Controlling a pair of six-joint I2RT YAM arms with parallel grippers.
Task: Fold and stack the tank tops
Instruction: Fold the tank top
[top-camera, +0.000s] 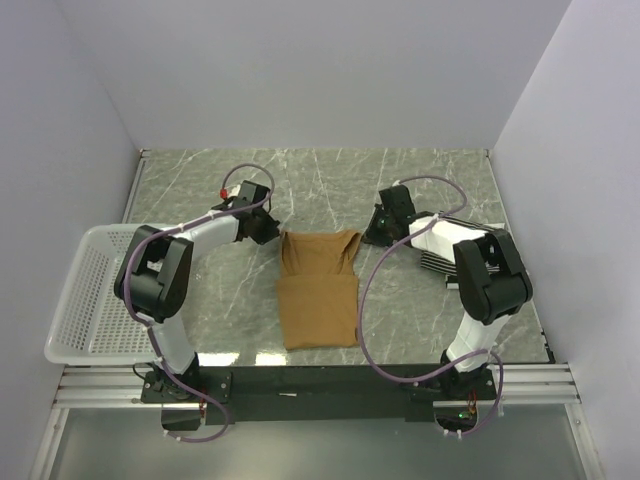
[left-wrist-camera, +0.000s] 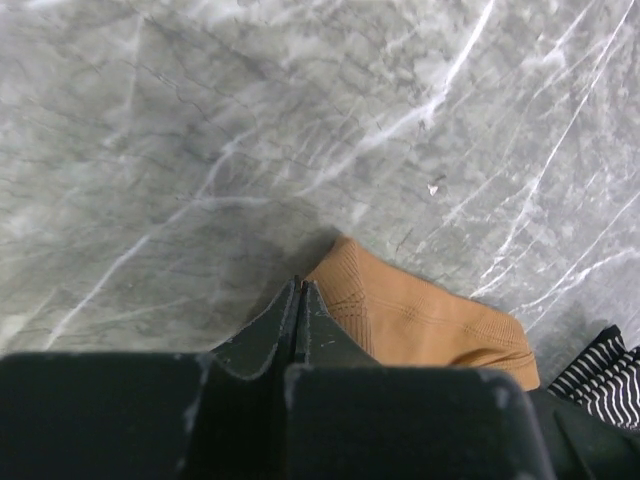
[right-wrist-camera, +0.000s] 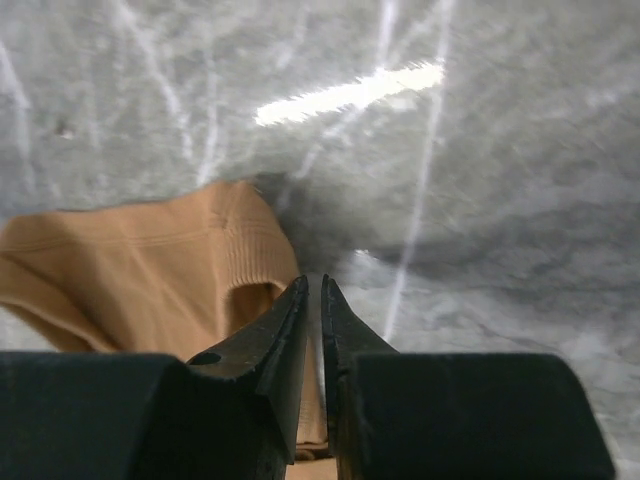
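Observation:
The plain tan-brown tank top lies flat in the middle of the table, straps toward the far side and the lower part doubled over. My left gripper is shut at the top left strap corner, its tips pinching the tan fabric. My right gripper is at the top right strap; its jaws are all but closed beside the tan strap, nothing clearly between them. A striped top lies mostly hidden under my right arm; its edge shows in the left wrist view.
A white mesh basket hangs over the table's left edge beside my left arm. The grey marble tabletop stretches to white walls at the back and sides.

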